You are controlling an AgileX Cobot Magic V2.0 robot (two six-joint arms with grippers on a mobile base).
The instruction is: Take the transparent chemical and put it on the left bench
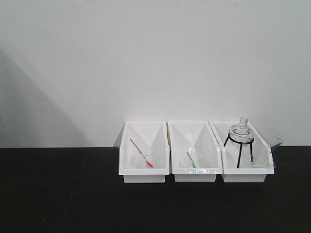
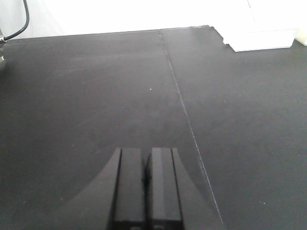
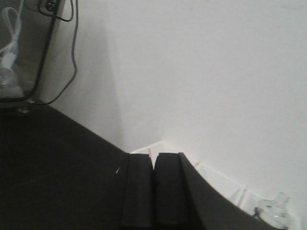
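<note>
1. Transparent chemical (image 1: 276, 144): 1 thin see-through dropper with a pale bluish end. It leans over the right rim of the right tray (image 1: 244, 176), with its upper end sticking out past that rim.
2. On the black bench (image 1: 58, 194) stand 3 white trays in 1 row against the white wall (image 1: 146, 58): the left tray (image 1: 144, 177), the middle tray (image 1: 194, 177) and the right tray.
3. Droppers are 3 in total: 1 red dropper (image 1: 141, 153) lies slanted in the left tray, 1 green dropper (image 1: 191, 160) lies slanted in the middle tray, and the transparent one is at the right tray.
4. The right tray also holds 1 glass flask (image 1: 241, 131) that sits on 1 black tripod stand (image 1: 239, 150).
5. Left gripper (image 2: 146, 184): its 2 dark fingers are pressed together with nothing between them. It hangs over bare black bench, and 1 white tray corner shows at the upper right of its view.
6. Right gripper (image 3: 153, 189): its 2 fingers are also together and hold nothing. It is well apart from the transparent chemical; the trays and the flask are beyond it, near the wall.
</note>
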